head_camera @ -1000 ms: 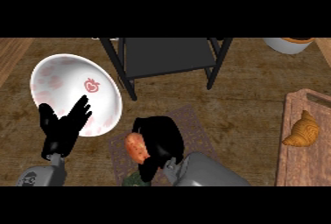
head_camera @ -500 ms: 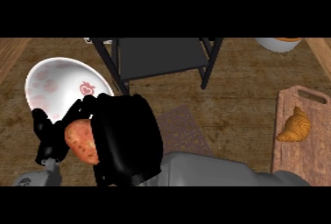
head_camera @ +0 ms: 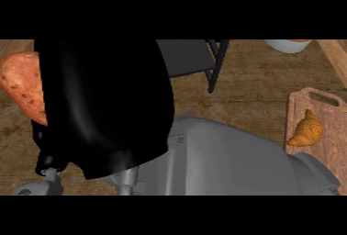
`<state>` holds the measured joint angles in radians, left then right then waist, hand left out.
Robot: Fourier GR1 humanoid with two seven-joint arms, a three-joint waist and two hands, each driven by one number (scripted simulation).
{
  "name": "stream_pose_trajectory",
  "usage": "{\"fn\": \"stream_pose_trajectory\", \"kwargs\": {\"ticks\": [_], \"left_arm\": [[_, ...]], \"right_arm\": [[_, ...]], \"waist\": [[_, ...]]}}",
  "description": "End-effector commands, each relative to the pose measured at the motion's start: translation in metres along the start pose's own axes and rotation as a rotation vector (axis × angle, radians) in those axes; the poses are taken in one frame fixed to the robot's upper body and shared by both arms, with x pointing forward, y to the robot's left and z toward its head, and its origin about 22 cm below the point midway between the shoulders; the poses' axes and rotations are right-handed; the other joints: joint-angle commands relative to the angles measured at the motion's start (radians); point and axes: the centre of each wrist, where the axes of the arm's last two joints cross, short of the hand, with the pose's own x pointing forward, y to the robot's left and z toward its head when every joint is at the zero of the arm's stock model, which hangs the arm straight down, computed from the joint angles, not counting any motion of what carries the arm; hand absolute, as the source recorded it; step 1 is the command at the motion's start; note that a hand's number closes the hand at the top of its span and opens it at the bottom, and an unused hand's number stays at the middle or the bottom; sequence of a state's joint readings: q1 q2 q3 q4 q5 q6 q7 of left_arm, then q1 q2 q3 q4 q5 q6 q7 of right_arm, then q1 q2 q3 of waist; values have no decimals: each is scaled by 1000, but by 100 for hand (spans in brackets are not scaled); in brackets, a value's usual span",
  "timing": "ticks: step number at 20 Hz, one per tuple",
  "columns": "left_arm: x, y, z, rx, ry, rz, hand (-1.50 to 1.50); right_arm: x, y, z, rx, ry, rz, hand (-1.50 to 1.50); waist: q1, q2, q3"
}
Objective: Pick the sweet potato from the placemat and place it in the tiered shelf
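My right hand (head_camera: 102, 105) is raised close to the head view and fills its left half as a large black shape. It is curled round the orange sweet potato (head_camera: 21, 87), which sticks out past the hand at the left edge. Its grey forearm (head_camera: 224, 158) crosses the lower middle. Part of the dark tiered shelf (head_camera: 193, 57) shows behind the hand at the top centre. Only the wrist and a small black part of my left hand (head_camera: 46, 158) show at the lower left. The placemat is hidden.
A croissant (head_camera: 306, 131) lies on a wooden cutting board (head_camera: 328, 108) at the right edge. A white bowl (head_camera: 288, 45) peeks in at the top right. Bare wooden counter (head_camera: 257, 87) lies between shelf and board.
My right hand has lifted the sweet potato off the placemat and risen towards the camera. It now covers the white plate and most of my left hand.
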<state>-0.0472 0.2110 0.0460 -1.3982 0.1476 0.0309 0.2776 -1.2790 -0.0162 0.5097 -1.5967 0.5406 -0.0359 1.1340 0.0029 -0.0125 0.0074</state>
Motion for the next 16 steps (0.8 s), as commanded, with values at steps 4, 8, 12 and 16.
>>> {"fn": "stream_pose_trajectory", "kwargs": {"ticks": [4, 8, 12, 16], "left_arm": [[-15, 0, 5, -2, 64, 5, 0], [-3, -3, 0, -18, 54, 12, 0], [-16, 9, -5, 5, 51, 8, 0], [-3, -4, -8, -17, 61, 0, 0]], "right_arm": [[10, -38, -39, -77, 184, -12, 150], [14, -68, -70, -102, 200, -28, 150], [0, -86, -93, -114, 195, 6, 150], [-18, -94, -113, -53, 198, 20, 150]], "waist": [[3, 10, -8], [8, 12, -9], [7, 15, -9], [7, 16, -8]]}}
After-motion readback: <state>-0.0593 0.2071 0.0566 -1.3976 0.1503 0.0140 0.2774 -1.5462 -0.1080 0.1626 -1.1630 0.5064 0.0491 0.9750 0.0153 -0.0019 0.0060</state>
